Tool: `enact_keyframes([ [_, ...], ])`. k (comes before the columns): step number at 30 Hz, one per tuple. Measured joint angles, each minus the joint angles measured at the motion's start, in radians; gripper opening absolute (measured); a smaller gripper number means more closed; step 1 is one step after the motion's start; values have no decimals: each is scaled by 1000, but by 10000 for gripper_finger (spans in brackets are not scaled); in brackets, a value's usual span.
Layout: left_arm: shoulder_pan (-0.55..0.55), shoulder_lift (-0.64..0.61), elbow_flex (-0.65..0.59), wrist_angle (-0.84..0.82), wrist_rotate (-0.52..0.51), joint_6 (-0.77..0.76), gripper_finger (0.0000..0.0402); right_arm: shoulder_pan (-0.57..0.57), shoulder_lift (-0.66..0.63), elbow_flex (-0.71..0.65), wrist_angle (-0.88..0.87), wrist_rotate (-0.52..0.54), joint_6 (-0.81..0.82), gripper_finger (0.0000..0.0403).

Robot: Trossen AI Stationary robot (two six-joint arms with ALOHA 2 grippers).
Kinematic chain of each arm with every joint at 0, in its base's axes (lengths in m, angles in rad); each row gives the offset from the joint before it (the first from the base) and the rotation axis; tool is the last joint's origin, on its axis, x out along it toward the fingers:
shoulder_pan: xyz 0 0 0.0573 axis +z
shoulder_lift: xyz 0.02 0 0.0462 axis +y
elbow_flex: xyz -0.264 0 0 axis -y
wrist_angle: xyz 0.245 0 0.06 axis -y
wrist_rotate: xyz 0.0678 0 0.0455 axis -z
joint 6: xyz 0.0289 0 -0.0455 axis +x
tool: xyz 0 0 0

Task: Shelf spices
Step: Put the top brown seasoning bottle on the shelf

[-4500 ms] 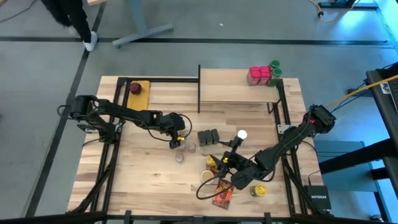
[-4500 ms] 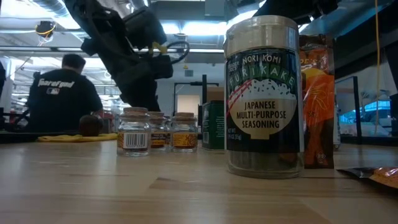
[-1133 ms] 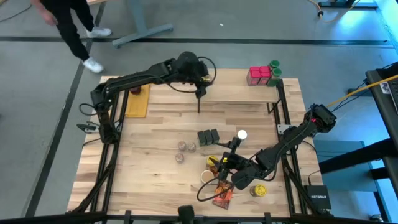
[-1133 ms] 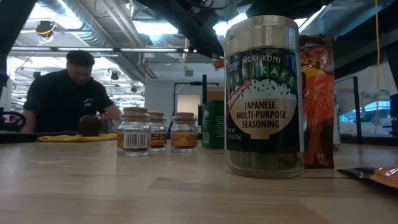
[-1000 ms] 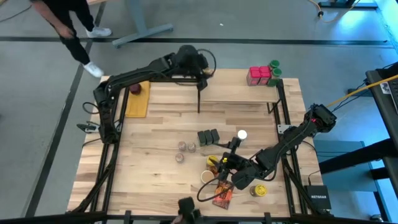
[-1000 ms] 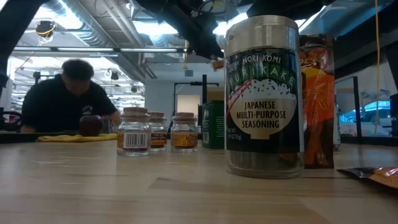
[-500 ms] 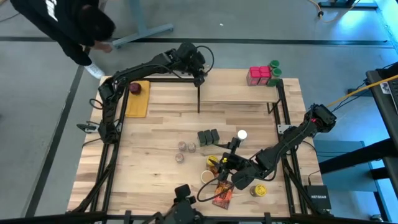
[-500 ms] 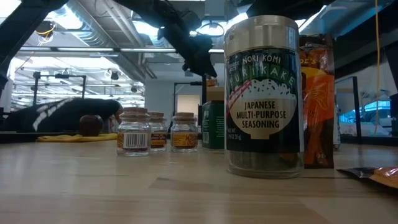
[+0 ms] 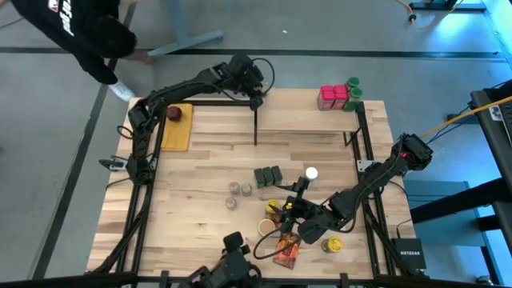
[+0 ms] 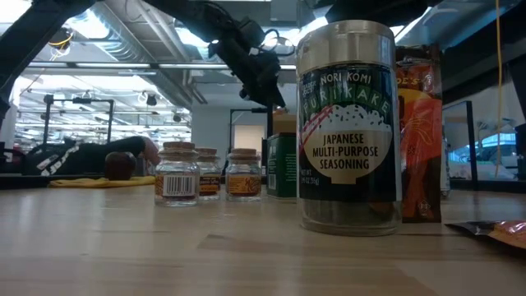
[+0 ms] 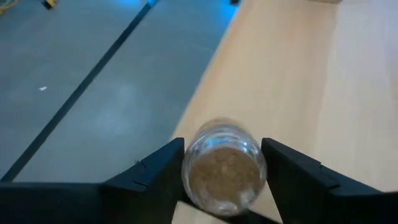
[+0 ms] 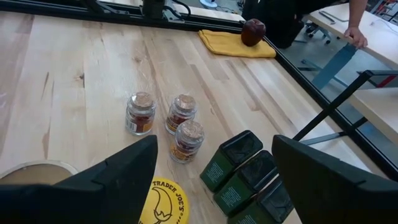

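Wooden desk (image 9: 200,160) in a workshop, a person (image 9: 76,28) bending at its far left corner. Shelf (image 9: 308,112), far right: red boxes (image 9: 334,97) and green-lidded jars (image 9: 353,88) at its right end. Left gripper (image 9: 254,94) at the shelf's far left corner, jaws either side of a jar (image 11: 222,171); contact cannot be told. Right gripper (image 9: 298,214) high at near centre, jaws spread, empty, facing three small jars (image 12: 166,121) and dark tins (image 12: 245,171).

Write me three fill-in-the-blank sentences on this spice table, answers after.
1. The jar between the left gripper's fingers is over the ___.
2. The number of cork-lidded jars clustered on the table is ___.
3. The red boxes on the shelf sit beside jars with ___ lids.

Missing words: shelf; three; green
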Motion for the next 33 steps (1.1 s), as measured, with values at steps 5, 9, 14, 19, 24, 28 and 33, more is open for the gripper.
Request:
enact_keyframes([
  [5,16,0,0,-3,-2,-4,217,0,0,0,0,0,0,324],
  [9,17,0,0,-5,-1,-6,217,0,0,0,0,-1,0,324],
  [14,14,0,0,-5,8,-3,216,0,0,0,0,-1,0,324],
  [19,13,-1,0,-12,13,-2,218,0,0,0,0,-1,0,324],
  [24,7,-33,0,-41,12,11,219,0,0,0,-1,-1,0,324],
  [28,-16,-105,0,-63,11,24,219,0,0,0,-1,-1,0,324],
  [33,-47,-244,0,-155,-12,33,219,0,0,0,-1,-29,0,324],
])
